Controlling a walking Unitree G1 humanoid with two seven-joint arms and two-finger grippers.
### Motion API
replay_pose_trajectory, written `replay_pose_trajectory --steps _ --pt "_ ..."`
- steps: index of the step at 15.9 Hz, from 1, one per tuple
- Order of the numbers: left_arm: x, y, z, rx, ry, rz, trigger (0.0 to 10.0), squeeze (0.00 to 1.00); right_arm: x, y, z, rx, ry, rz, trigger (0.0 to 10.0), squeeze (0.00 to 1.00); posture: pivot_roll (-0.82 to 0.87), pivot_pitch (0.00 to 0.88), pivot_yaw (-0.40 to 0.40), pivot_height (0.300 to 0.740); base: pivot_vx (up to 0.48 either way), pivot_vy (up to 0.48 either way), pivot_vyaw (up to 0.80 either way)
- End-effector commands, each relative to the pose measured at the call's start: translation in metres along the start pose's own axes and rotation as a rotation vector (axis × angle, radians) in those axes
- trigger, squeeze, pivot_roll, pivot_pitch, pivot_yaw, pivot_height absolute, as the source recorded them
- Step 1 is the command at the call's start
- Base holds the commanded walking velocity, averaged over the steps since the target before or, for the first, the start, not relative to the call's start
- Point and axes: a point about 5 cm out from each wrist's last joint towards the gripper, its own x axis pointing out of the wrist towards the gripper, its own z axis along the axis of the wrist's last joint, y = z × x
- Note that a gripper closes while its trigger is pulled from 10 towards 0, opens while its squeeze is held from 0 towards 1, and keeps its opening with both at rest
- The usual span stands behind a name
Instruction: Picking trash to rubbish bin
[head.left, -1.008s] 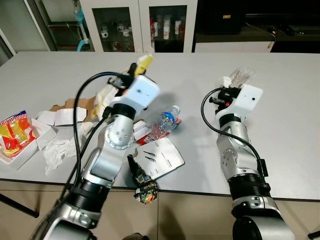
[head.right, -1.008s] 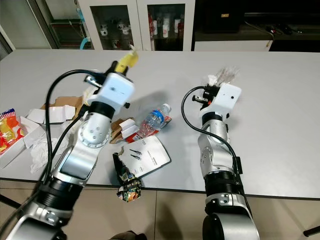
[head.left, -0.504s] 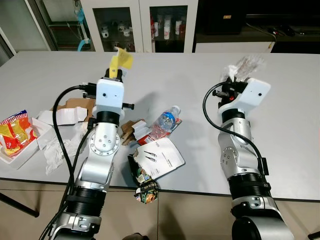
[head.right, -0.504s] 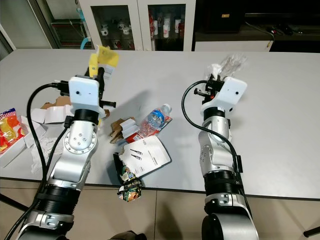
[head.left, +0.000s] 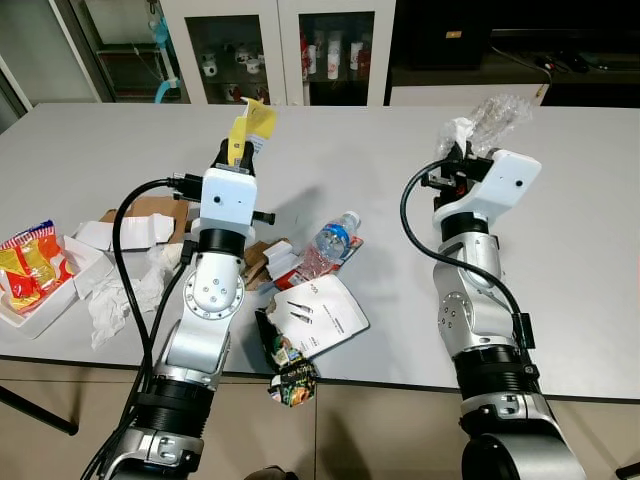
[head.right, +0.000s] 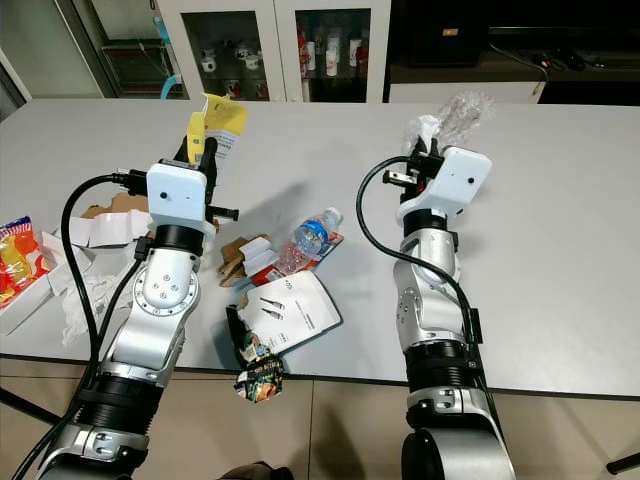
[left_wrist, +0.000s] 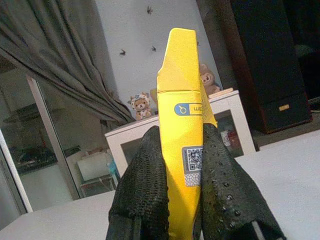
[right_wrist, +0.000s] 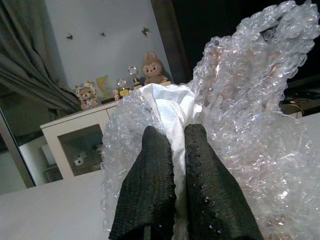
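Two silver metallic arms, segmented cylindrical links, round joint caps with small screws. White boxy wrist housing on each. Thick black cables looping from wrist housings down along forearms. Black collar rings near elbows and lower segments. Left gripper (left_wrist: 182, 200) and right gripper (right_wrist: 177, 192): long black fingers (right_wrist: 157, 190) with dotted, textured rubber pads.

I see a yellow carton (left_wrist: 183, 150) with a blue logo, clear bubble wrap (right_wrist: 250, 125) around white tissue (right_wrist: 170, 107), black dimpled fingers (right_wrist: 150, 190), and a pale grey bench (head.left: 400, 140).
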Motion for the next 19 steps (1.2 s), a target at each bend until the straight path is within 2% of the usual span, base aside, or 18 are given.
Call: replay_pose_trajectory --steps 1,14,19 --pt "-0.0017 0.0004 -0.0032 0.004 0.006 0.013 10.0 0.0 -0.0009 0.0037 0.003 -0.012 -0.023 0.016 10.0 0.0 0.01 0.0 0.065 0.74 0.0 0.0 0.0" --pt "0.0 0.0004 -0.0017 0.002 -0.017 0.014 10.0 0.0 -0.0043 0.006 -0.003 -0.013 -0.001 0.03 10.0 0.0 0.01 0.0 0.077 0.74 0.0 0.0 0.0" --pt "0.0005 -0.0015 -0.0006 0.005 -0.025 0.005 10.0 0.0 -0.0046 0.0058 -0.0035 -0.012 0.003 0.031 10.0 0.0 0.01 0.0 0.08 0.74 -0.27 0.0 0.0"
